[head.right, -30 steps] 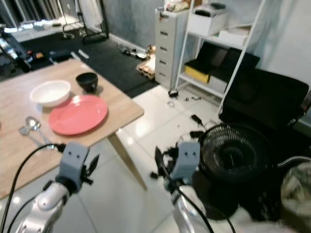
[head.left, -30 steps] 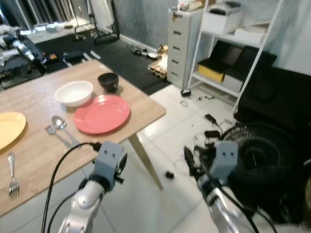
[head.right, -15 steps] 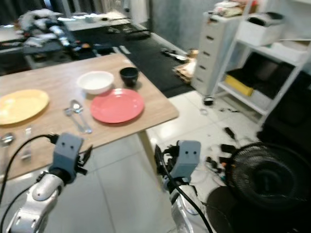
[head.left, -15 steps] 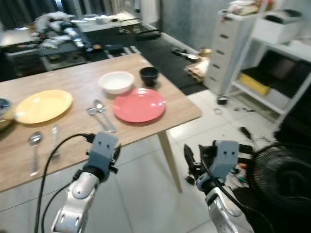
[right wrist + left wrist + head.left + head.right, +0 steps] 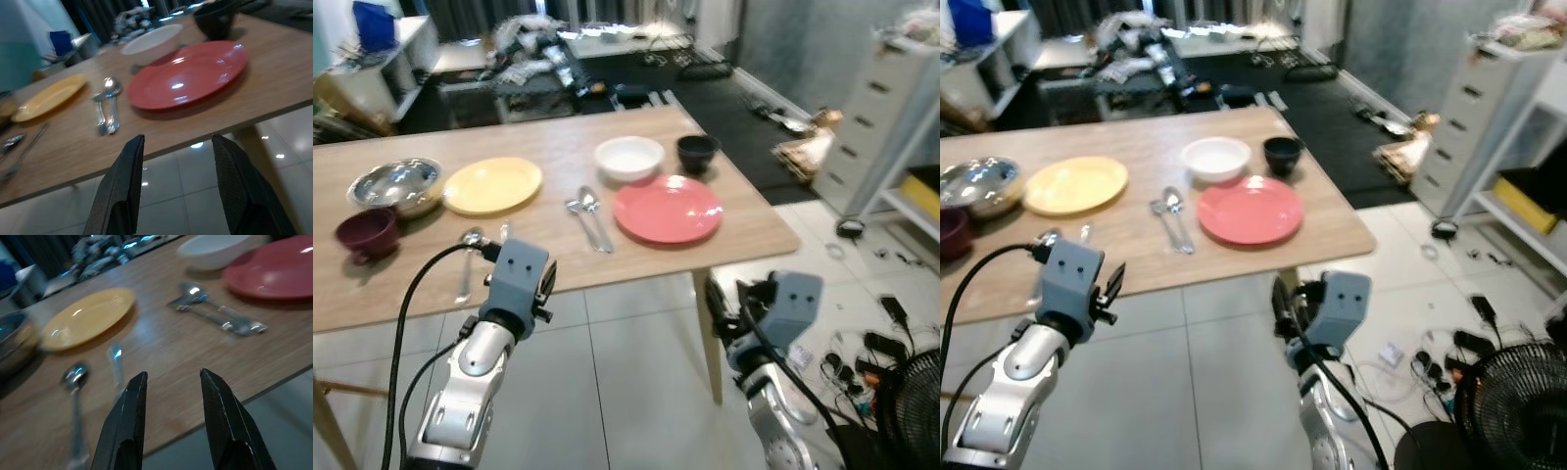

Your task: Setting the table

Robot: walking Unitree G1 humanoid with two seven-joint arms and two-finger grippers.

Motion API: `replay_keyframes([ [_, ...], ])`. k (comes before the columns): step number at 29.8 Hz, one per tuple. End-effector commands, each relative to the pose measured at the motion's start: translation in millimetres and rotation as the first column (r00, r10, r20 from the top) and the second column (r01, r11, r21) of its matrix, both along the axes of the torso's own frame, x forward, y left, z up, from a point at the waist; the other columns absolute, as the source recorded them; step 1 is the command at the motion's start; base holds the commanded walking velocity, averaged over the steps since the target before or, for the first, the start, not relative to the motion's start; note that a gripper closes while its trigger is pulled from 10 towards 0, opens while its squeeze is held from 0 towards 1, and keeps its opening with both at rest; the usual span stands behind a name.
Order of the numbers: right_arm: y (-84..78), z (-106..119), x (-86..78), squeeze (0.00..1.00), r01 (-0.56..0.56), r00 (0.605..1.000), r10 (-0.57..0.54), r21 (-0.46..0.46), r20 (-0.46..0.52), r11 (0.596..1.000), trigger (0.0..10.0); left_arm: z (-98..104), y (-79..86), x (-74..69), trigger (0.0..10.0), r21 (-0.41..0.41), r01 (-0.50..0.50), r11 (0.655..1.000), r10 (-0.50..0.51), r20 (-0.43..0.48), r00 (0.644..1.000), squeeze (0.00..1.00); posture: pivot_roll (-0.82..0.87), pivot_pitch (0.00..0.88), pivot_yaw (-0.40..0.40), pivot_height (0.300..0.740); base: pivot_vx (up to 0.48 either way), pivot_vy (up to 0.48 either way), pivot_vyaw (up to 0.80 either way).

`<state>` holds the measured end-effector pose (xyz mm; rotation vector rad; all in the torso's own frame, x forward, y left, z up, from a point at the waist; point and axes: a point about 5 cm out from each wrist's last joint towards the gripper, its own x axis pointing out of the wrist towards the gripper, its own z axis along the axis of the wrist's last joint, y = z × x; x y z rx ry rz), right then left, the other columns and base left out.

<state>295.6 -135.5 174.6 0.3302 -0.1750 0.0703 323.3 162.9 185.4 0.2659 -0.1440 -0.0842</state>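
Both arms are raised in front of the robot, short of the wooden tabletop [image 5: 401, 284]. The left gripper [image 5: 171, 401] hovers at the near edge with its black fingers [image 5: 128, 421] spread and empty. The right gripper [image 5: 176, 171] hangs lower, beside the table's corner over the glossy tiled floor [image 5: 626, 392], fingers parted, holding nothing.

Nearest on the tabletop lie a spoon [image 5: 467, 257] and a fork [image 5: 504, 231]. Further right, two more pieces of cutlery [image 5: 587, 217] lie side by side next to a flat red plate [image 5: 668, 209]. Behind it sit a white bowl [image 5: 628, 157] and a small black bowl [image 5: 697, 152], both apparently empty. To the left are a yellow plate [image 5: 493, 184], a shiny metal bowl [image 5: 395, 183] and a dark red cup [image 5: 368, 235].
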Motion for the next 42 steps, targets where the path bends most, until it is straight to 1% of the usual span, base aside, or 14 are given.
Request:
replay_keyframes([
  [1, -6.3, -4.8, -1.0, 0.0, 0.035, 0.999, -0.034, 0.037, -0.024, 0.999, 10.0, -8.0, 0.1, 0.5, 10.0, -0.004, -0.02, 1.0, 0.02, -0.037, 0.999, 0.0, 0.08, 0.059, 0.114, 0.74, 0.371, 0.0, 0.0],
  [4, -8.1, -1.0, -0.4, 0.0, 0.042, 0.999, -0.041, 0.061, -0.009, 0.997, 10.0, -9.6, -2.9, 1.0, 10.0, -0.014, -0.03, 0.999, 0.03, -0.041, 0.999, 0.0, 0.08, 0.057, 0.113, 0.74, 0.434, 0.0, 0.0],
  [10, -7.8, 0.3, -0.4, 0.0, 0.04, 0.999, -0.04, 0.059, 0.001, 0.997, 10.0, -10.6, -7.9, -0.8, 10.0, -0.006, -0.012, 1.0, 0.012, -0.039, 0.999, 0.0, 0.08, 0.057, 0.112, 0.74, 0.471, 0.0, 0.0],
  [23, -4.2, -1.2, -0.8, 0.0, 0.025, 1.0, -0.025, 0.058, 0.0, 0.998, 10.0, -8.7, -7.3, -1.4, 10.0, 0.013, -0.009, 1.0, 0.009, -0.027, 1.0, 0.0, 0.09, 0.068, 0.116, 0.74, 0.48, 0.0, 0.0],
  [37, -4.1, -4.8, -1.3, 0.0, 0.027, 1.0, -0.027, 0.055, -0.01, 0.998, 10.0, -6.9, -8.5, -2.3, 10.0, 0.026, 0.0, 1.0, 0.0, -0.019, 1.0, 0.0, 0.09, 0.072, 0.12, 0.74, 0.453, 0.0, 0.0],
  [38, -4.2, -5.0, -1.3, 0.0, 0.027, 1.0, -0.027, 0.054, -0.011, 0.998, 10.0, -6.6, -10.4, -3.2, 10.0, 0.044, 0.025, 0.999, -0.024, -0.026, 0.999, 0.0, 0.09, 0.072, 0.12, 0.74, 0.0, 0.0, 0.0],
  [39, -4.2, -5.0, -1.3, 0.0, 0.027, 1.0, -0.027, 0.054, -0.011, 0.998, 10.0, -6.6, -10.4, -3.2, 10.0, 0.044, 0.025, 0.999, -0.024, -0.026, 0.999, 0.0, 0.09, 0.072, 0.12, 0.74, 0.0, 0.0, 0.0],
  [41, -4.6, -4.6, -1.6, 0.0, 0.027, 1.0, -0.027, 0.046, -0.009, 0.999, 10.0, -3.8, -16.2, -7.4, 10.0, 0.08, 0.117, 0.99, -0.115, -0.03, 0.993, 0.0, 0.09, 0.074, 0.121, 0.74, 0.0, 0.0, 0.0],
  [42, -5.4, -3.8, -1.5, 0.0, 0.024, 1.0, -0.024, 0.024, -0.003, 0.999, 10.0, -1.4, -18.7, -11.0, 10.0, 0.103, 0.173, 0.98, -0.17, -0.035, 0.985, 0.0, 0.09, 0.076, 0.12, 0.74, 0.0, 0.0, 0.0],
])
